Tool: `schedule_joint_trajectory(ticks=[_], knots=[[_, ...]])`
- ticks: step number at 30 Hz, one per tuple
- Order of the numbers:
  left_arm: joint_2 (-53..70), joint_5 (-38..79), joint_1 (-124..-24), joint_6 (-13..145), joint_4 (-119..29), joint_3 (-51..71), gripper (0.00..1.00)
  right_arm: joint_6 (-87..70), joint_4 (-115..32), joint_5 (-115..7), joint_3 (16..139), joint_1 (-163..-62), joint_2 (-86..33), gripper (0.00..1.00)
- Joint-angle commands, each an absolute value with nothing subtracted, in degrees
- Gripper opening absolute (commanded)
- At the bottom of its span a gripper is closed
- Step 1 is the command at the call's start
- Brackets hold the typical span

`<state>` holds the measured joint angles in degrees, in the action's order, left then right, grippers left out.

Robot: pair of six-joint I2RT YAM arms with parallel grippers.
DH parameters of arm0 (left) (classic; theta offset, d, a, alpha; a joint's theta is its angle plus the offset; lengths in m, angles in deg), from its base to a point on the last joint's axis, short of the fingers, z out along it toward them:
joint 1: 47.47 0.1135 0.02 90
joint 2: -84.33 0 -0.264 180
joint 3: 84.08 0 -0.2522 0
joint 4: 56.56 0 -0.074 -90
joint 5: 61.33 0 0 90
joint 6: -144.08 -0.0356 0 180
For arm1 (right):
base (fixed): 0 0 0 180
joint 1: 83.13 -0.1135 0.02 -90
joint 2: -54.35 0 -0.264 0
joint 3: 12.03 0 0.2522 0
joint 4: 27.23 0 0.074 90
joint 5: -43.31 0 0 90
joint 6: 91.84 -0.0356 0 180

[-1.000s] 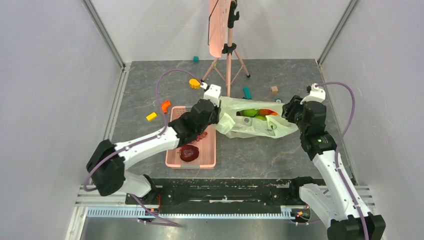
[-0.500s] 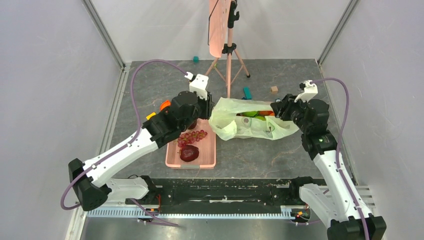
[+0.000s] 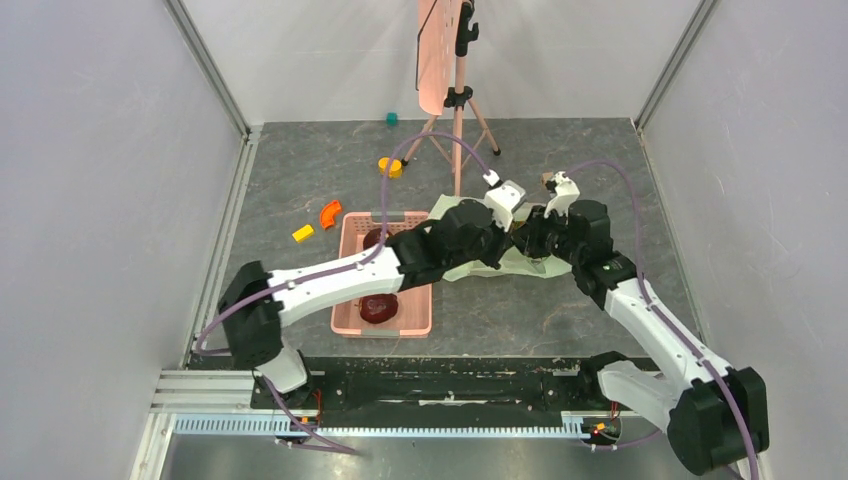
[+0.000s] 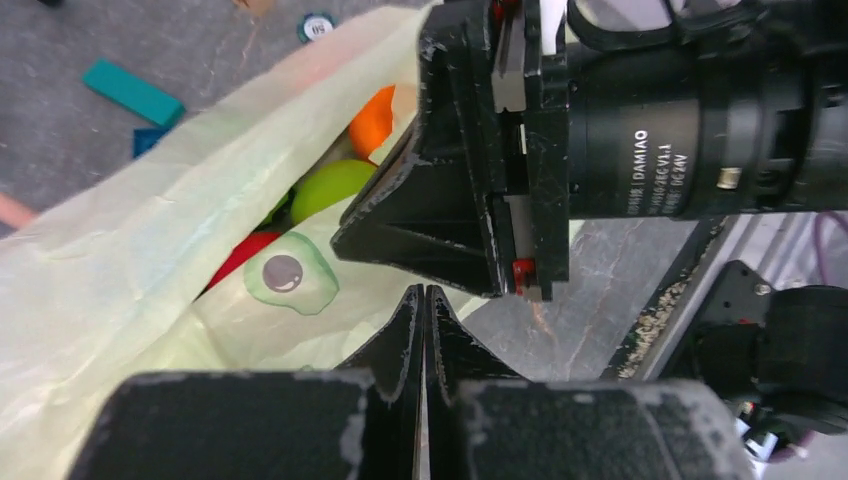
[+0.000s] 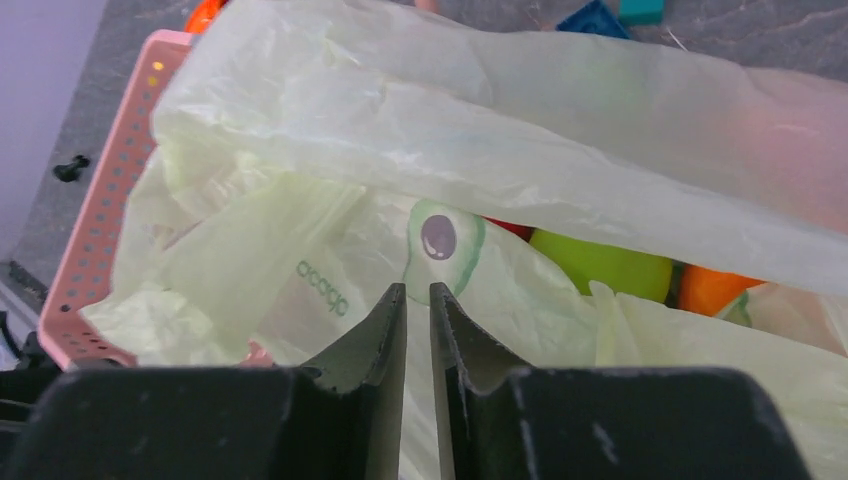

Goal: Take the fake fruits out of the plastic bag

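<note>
The pale-green plastic bag (image 3: 540,266) lies right of the pink basket, mostly under both arms. In the left wrist view its mouth (image 4: 150,240) gapes and shows fake fruits inside: an orange one (image 4: 375,120), a green one (image 4: 330,185) and a red one (image 4: 245,262). My left gripper (image 4: 424,292) is shut with nothing seen between its fingers, at the bag's near lip, and sits over the bag in the top view (image 3: 510,238). My right gripper (image 5: 418,290) is closed to a narrow gap on the bag's lower layer by the avocado print (image 5: 440,235), facing the left gripper (image 3: 527,240). A green fruit (image 5: 600,262) shows inside.
The pink basket (image 3: 345,300) holds a dark maroon fruit (image 3: 378,307); its rim shows in the right wrist view (image 5: 95,230). Small blocks lie on the floor: yellow (image 3: 303,233), orange (image 3: 330,212), teal (image 3: 391,118). A pink tripod stand (image 3: 458,100) rises behind the bag.
My left arm swung right, from beside the basket across the bag. My right gripper moved left toward it. The bag is bunched up shorter under both grippers.
</note>
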<state>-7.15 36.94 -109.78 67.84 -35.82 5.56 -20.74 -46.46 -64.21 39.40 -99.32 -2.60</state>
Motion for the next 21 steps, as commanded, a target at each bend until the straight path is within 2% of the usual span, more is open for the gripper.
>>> schedule_joint_trajectory(ticks=[1, 5, 10, 21], knots=[[-11.7, 37.2, -109.3, 69.4, -45.4, 7.1, 0.02, -21.6, -43.4, -57.0, 39.1, -100.3, -5.9, 0.16], [-16.0, 42.4, -108.4, 68.0, -49.8, 7.6, 0.02, -22.9, -42.8, -52.4, 39.3, -100.3, -9.4, 0.14], [-20.0, 42.8, -105.6, 69.1, -53.1, 7.1, 0.02, -24.5, -41.4, -50.4, 38.8, -100.3, -11.9, 0.12], [-29.2, 49.5, -103.5, 65.6, -53.5, 0.8, 0.02, -25.6, -39.1, -50.2, 38.0, -100.3, -13.9, 0.12]])
